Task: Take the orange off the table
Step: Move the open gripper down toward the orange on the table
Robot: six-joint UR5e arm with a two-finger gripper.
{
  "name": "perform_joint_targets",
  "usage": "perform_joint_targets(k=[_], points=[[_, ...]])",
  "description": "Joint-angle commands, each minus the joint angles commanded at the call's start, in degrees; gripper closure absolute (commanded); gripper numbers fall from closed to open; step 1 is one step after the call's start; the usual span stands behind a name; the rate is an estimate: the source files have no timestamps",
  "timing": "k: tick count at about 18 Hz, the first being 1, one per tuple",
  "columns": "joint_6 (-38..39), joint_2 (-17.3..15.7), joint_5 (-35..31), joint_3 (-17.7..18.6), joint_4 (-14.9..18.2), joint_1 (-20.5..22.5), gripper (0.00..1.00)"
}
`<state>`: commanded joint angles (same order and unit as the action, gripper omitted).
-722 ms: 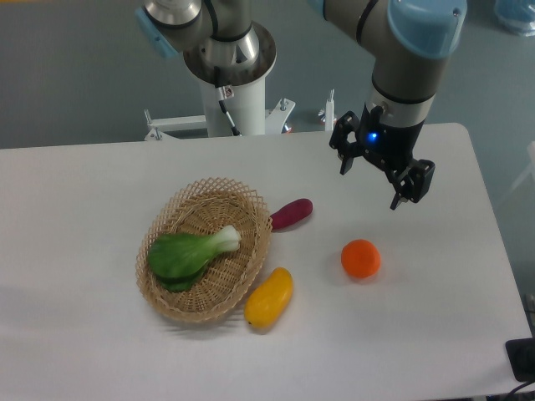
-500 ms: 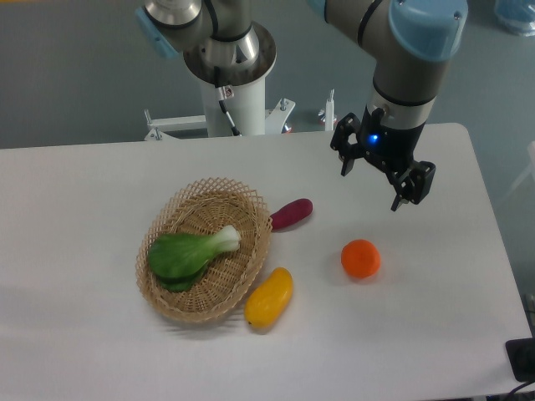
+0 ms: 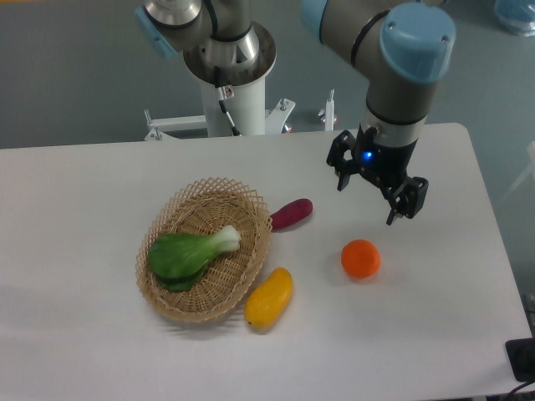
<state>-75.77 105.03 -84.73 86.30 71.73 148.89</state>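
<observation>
The orange, a small round bright-orange fruit, rests on the white table right of centre. My gripper hangs above the table just behind the orange, apart from it. Its two black fingers are spread, one at the left and one at the right, with nothing between them.
A wicker basket holding a green leafy vegetable sits left of centre. A purple oblong vegetable lies by the basket's right rim. A yellow-orange elongated fruit lies in front of it. The robot's base stands at the table's back edge.
The gripper has shifted slightly left and down toward the orange, still open. The orange and other objects have not moved.
</observation>
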Motion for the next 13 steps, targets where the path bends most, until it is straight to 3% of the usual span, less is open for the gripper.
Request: perform_joint_targets(k=[2,5,8,10,13], points=[[-0.6,0.2,0.0,2.9,-2.7,0.0,0.00],[-1.1,3.2,-0.4,5.7,-10.1,0.0,0.00],[-0.9,7.2,-4.6,7.0,-10.8,0.0,0.00],[-0.3,7.6,-4.7,7.3,-10.6,0.0,0.00],[-0.3,9.0,-5.2,8.4,-12.9,0.0,0.00]])
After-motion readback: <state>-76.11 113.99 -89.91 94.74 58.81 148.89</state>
